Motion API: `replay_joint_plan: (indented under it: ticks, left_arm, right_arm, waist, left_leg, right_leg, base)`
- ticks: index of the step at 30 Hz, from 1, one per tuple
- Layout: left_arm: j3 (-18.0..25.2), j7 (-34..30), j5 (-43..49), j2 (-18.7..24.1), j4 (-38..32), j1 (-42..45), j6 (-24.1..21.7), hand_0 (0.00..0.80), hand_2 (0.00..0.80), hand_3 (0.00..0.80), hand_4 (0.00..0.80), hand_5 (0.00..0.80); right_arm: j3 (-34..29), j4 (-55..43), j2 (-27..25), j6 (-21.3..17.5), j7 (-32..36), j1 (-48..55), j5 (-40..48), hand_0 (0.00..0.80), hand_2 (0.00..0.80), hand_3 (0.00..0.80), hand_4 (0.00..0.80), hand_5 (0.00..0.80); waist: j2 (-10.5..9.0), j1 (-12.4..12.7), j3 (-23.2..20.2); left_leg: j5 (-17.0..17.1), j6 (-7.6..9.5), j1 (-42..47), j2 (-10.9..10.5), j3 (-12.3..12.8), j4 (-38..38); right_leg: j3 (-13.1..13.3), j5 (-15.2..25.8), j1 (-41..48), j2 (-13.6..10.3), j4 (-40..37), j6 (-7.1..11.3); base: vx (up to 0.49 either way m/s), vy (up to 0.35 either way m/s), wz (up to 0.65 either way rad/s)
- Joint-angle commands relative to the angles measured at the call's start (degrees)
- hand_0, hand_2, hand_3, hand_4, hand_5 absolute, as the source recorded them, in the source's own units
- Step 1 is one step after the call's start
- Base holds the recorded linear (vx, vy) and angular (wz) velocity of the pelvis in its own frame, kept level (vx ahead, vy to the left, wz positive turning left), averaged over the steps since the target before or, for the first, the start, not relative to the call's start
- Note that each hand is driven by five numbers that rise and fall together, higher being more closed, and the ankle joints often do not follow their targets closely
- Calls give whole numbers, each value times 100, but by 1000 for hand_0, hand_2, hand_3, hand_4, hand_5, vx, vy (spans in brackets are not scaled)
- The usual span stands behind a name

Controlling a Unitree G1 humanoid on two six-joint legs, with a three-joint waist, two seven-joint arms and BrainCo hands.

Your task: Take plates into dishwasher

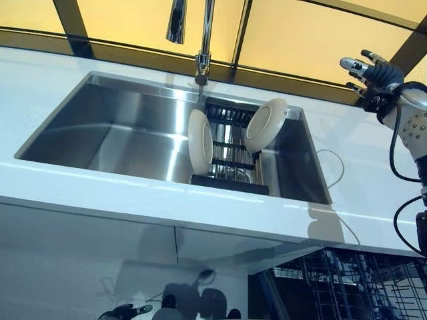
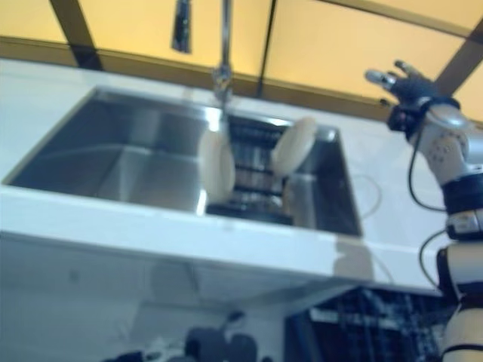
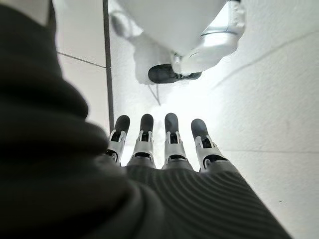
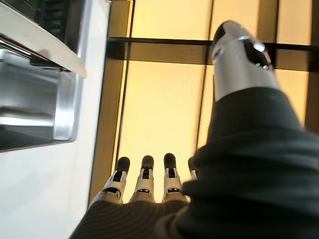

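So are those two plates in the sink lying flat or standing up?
Standing on edge. The left plate is upright in the black rack; the right plate leans tilted in the rack too.

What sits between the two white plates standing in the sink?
In the left eye view, only the black wire dish rack they stand in shows between the left white plate and the right white plate; no other dish.

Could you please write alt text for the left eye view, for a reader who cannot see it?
Two white plates stand on edge in a black rack at the right end of a steel sink, below a tap. The right hand is raised, open and empty, above the white counter to the sink's right.
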Motion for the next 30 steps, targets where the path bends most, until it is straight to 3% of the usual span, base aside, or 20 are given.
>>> replay_joint_plan:
  ticks: [1,17,30]
  left_arm:
    - [-113,49,60,294,112,-9,-115,0,0,0,0,0]
    - [-75,160,-146,372,-69,-68,-178,0,0,0,0,0]
    - [-117,144,-278,397,-165,-118,-170,0,0,0,0,0]
  right_arm:
    - [386,316,-122,-2,75,-790,-156,0,0,0,0,0]
    - [576,380,-76,351,384,-738,-479,0,0,0,0,0]
    - [642,270,97,310,452,-768,-501,0,0,0,0,0]
  waist:
    - [-68,168,-146]
    - [-117,209,291]
    - [-73,239,512]
  left_leg:
    - [-196,46,-21,4,326,-32]
    - [-121,11,-301,35,262,-58]
    - [-102,3,-397,22,209,-58]
  right_leg:
    - [-64,88,-130,-274,181,484]
    - [-141,208,-380,-286,152,543]
    - [-140,217,-465,-287,168,533]
  base:
    - [5,-25,5]
    - [-41,-7,2]
    - [-14,1,1]
